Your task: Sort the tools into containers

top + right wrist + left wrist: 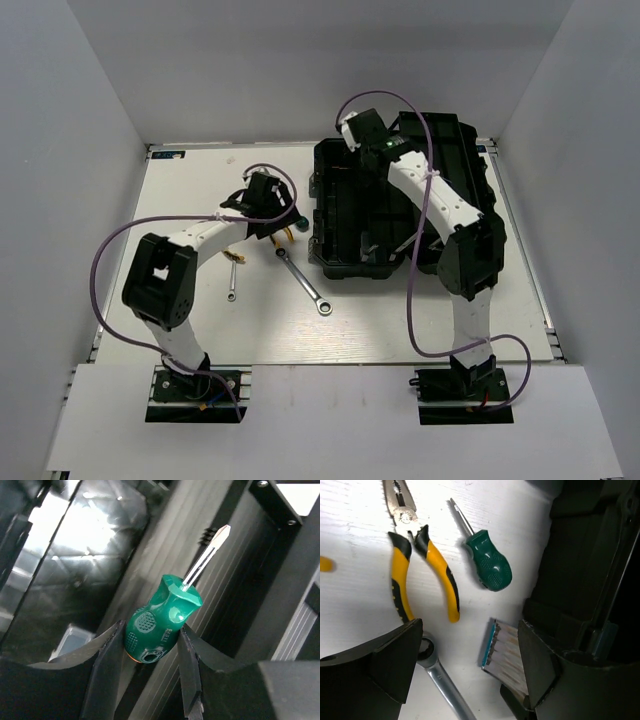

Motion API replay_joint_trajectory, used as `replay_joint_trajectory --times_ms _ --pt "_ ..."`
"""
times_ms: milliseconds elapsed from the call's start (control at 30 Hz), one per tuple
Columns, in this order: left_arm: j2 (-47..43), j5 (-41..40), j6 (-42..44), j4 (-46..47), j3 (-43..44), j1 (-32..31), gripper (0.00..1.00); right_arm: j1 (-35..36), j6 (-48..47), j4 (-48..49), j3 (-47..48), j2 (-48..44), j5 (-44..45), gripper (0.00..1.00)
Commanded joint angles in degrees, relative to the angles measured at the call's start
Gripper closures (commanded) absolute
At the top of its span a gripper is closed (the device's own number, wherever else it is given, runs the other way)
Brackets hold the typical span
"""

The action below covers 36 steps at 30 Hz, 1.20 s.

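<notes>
Presently our right gripper is closed on a stubby green-handled screwdriver, pinching the butt end of its handle between both fingers. The shaft points toward the upper right of the right wrist view and ends in a flat tip. Behind it lies the black toolbox, with a clear lid panel glinting at the upper left. From above, we see this arm reaching over the far part of the toolbox, right of centre in the frame.

Our left gripper hangs with its jaws spread wide and nothing clamped between them. Beneath it on the white table lie the yellow-handled pliers, at the upper left of the left wrist view, nose toward the top edge and handles splayed. Just beside them, to the right, is the second green-handled screwdriver, tip toward the top. The ring head of the long silver ratchet wrench shows at the bottom, close to the left finger. In the top view the small silver wrench lies apart from it, left of centre.
</notes>
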Motion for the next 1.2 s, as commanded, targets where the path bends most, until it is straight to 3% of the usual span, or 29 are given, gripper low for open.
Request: replay_joint_trajectory --times_ms 0,133,200,233,267,367,400,700,933,1167 --pt "0.18 2.05 -0.43 0.73 3.48 0.25 0.14 -1.82 1.22 0.98 5.14 0.78 0.71 1.00" --pt "2.37 2.05 0.09 0.73 5.58 0.77 0.14 -3.58 1.66 0.81 5.32 1.04 -0.70 0.99" --pt "3.69 2.05 0.09 0.03 6.38 0.78 0.14 -4.10 2.10 0.37 5.23 1.13 -3.06 0.91" --pt "3.70 2.05 0.09 0.03 6.38 0.78 0.14 -4.63 2.36 0.11 5.15 1.13 -3.77 0.84" --pt "4.40 2.05 0.09 0.03 6.99 0.78 0.14 -4.81 2.45 -0.33 5.15 1.22 -5.35 0.66" --pt "5.63 2.05 0.09 -0.50 7.61 0.78 0.14 -4.98 2.63 -1.65 4.88 1.48 -6.85 0.39" --pt "5.63 2.05 0.09 -1.02 8.14 0.78 0.14 -4.98 2.63 -2.00 4.79 1.22 -7.55 0.36" --pt "10.64 2.66 -1.75 -1.64 12.98 -0.27 0.16 -4.98 5.17 -1.57 -3.71 -7.65 -15.28 0.29" --pt "12.58 2.14 -5.88 -2.17 15.17 -0.27 0.26 -4.98 6.93 1.42 -13.48 -19.60 -18.10 0.29" --pt "14.42 1.08 -6.94 -4.37 16.32 -0.27 0.35 -4.98 8.51 3.88 -20.34 -24.97 -19.78 0.29"
